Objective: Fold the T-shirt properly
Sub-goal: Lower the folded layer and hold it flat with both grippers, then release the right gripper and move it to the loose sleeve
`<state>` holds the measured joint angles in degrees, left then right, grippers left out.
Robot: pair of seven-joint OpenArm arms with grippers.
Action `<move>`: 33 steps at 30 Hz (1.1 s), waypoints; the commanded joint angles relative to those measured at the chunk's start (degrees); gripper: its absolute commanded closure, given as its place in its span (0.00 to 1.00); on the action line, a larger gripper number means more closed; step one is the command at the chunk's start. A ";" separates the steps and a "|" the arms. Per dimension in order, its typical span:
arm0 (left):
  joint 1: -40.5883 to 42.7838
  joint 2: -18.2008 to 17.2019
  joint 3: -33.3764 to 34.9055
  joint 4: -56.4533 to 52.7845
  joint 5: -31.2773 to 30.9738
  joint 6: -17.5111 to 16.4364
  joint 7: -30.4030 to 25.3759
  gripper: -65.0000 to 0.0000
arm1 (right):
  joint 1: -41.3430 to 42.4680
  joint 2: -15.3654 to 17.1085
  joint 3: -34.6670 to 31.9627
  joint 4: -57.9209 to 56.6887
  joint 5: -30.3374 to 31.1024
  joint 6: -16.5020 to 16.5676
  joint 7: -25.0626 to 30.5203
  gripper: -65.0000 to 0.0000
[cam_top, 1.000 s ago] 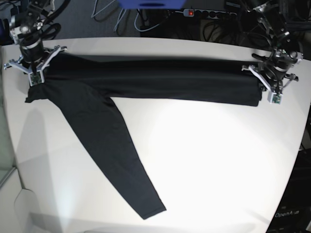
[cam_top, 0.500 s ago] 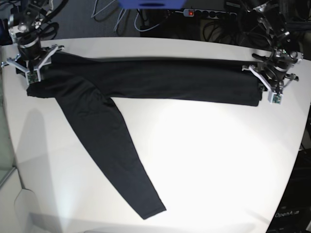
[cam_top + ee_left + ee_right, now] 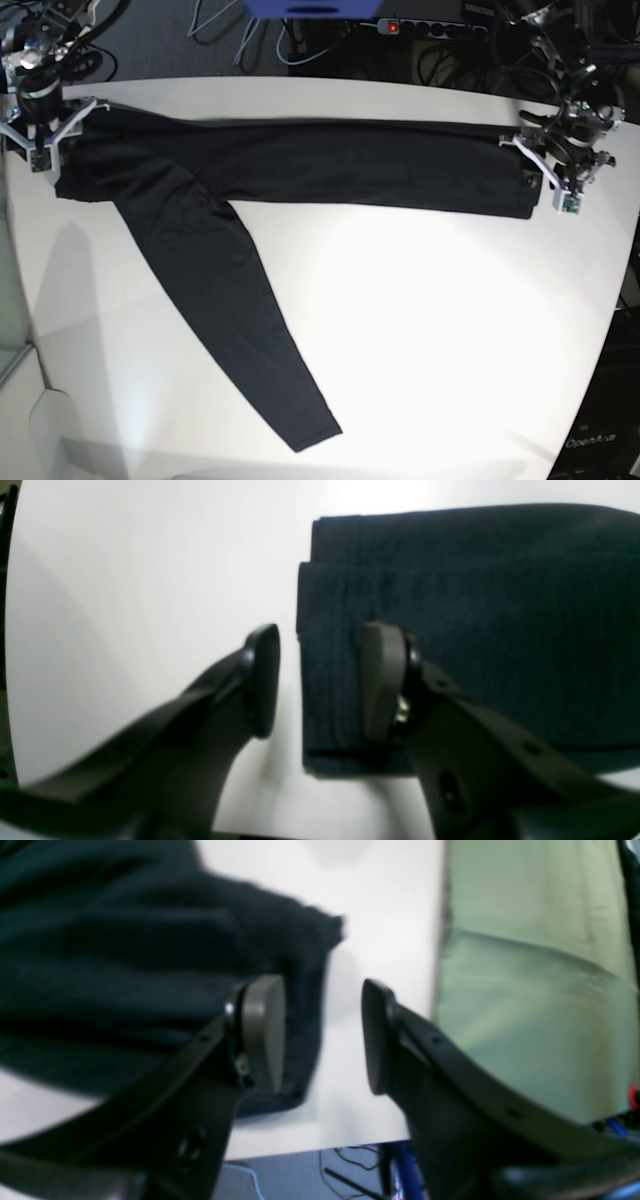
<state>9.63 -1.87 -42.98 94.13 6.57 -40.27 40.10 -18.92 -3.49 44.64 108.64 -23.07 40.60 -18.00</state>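
The black T-shirt [image 3: 300, 165] lies flat on the white table [image 3: 430, 330], folded into a long band along the back, with one sleeve [image 3: 230, 310] running diagonally toward the front edge. My left gripper [image 3: 556, 178] hovers at the band's right end. In the left wrist view this left gripper [image 3: 320, 680] is open, one fingertip [image 3: 380, 680] over the T-shirt [image 3: 475, 605] and the other over bare table. My right gripper [image 3: 40, 135] stands at the band's left end. Seen from the wrist, the right gripper [image 3: 320, 1035] is open just off the T-shirt's corner [image 3: 150, 965].
Behind the table run a power strip [image 3: 420, 27] and loose cables. The table's left edge shows in the right wrist view, with a pale green surface [image 3: 530, 990] beyond it. A dark cabinet [image 3: 600, 420] stands at the front right.
Both grippers have opened and let go of the T-shirt's ends. The right arm has drawn back to the left and the shirt's left end has settled flat.
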 commanded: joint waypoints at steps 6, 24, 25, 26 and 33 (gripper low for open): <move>-1.06 -0.55 -0.23 1.21 -0.81 0.27 -1.20 0.60 | 4.37 1.77 0.68 -6.00 -2.73 -0.60 1.34 0.59; -1.58 -0.02 -5.41 0.86 -0.55 0.27 -1.11 0.60 | 16.24 4.41 -8.38 -5.65 -2.82 -0.60 0.81 0.59; -1.50 -0.02 -5.41 0.86 -0.37 0.27 -1.11 0.60 | 17.03 4.41 -9.26 -6.00 -2.82 -0.60 0.81 0.59; -1.41 -0.02 -5.41 0.86 -0.37 0.27 -1.11 0.60 | 18.08 4.32 -9.79 -6.44 -2.82 -0.60 0.81 0.59; -1.32 -0.11 -8.05 0.95 -0.28 0.27 -1.02 0.60 | 28.37 6.43 -10.66 -22.18 -6.07 -0.60 0.81 0.58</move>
<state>8.54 -1.28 -50.96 94.13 7.01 -40.23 40.07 8.64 2.22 33.91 84.97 -29.76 40.64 -18.15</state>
